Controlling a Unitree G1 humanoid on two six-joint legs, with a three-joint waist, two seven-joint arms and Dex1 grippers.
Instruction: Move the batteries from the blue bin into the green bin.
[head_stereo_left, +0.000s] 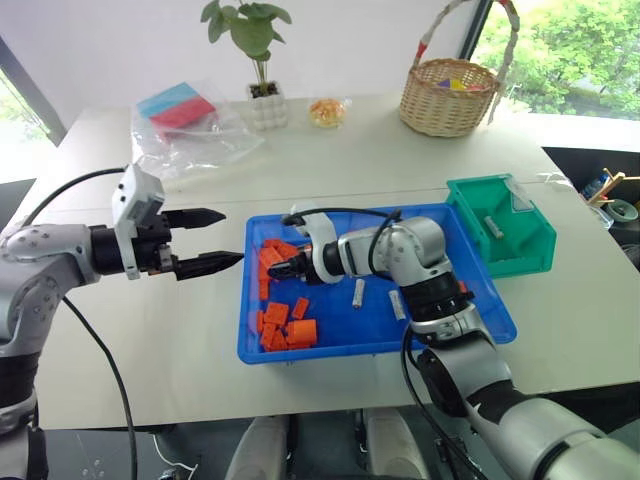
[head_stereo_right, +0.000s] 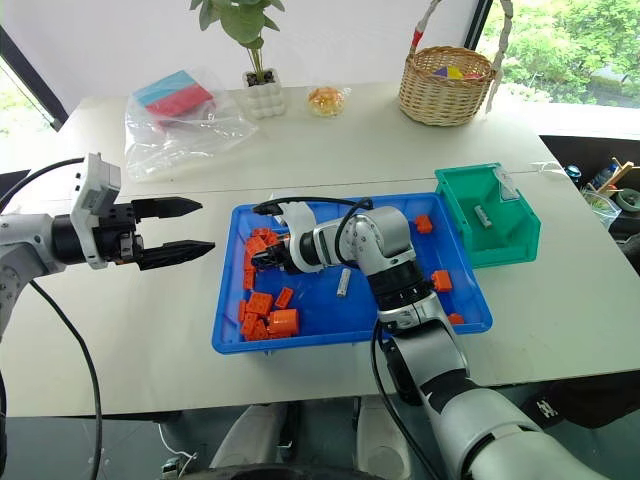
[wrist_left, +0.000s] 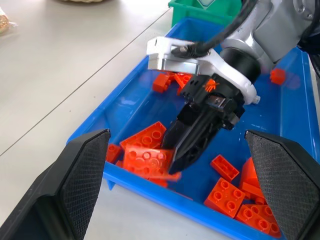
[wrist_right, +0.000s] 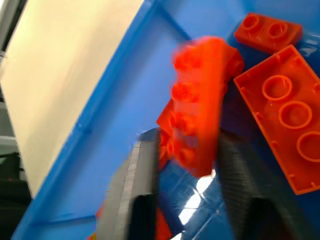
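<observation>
The blue bin (head_stereo_left: 370, 348) lies on the table in front of me. Two batteries (head_stereo_left: 358, 293) (head_stereo_left: 397, 303) rest on its floor near the middle, among orange bricks (head_stereo_left: 286, 325). My right gripper (head_stereo_left: 272, 268) reaches into the bin's left part, its fingers apart on either side of a blurred orange brick (wrist_right: 200, 100). The green bin (head_stereo_left: 520, 255) stands at the blue bin's far right corner with one battery (head_stereo_left: 493, 226) inside. My left gripper (head_stereo_left: 232, 237) hovers open and holds nothing, above the table just left of the blue bin.
A wicker basket (head_stereo_left: 447, 95), a potted plant (head_stereo_left: 262, 60), a small wrapped snack (head_stereo_left: 327, 112) and a clear bag (head_stereo_left: 185, 120) with blue and red items stand along the table's far side. More orange bricks (head_stereo_right: 438, 281) lie at the blue bin's right end.
</observation>
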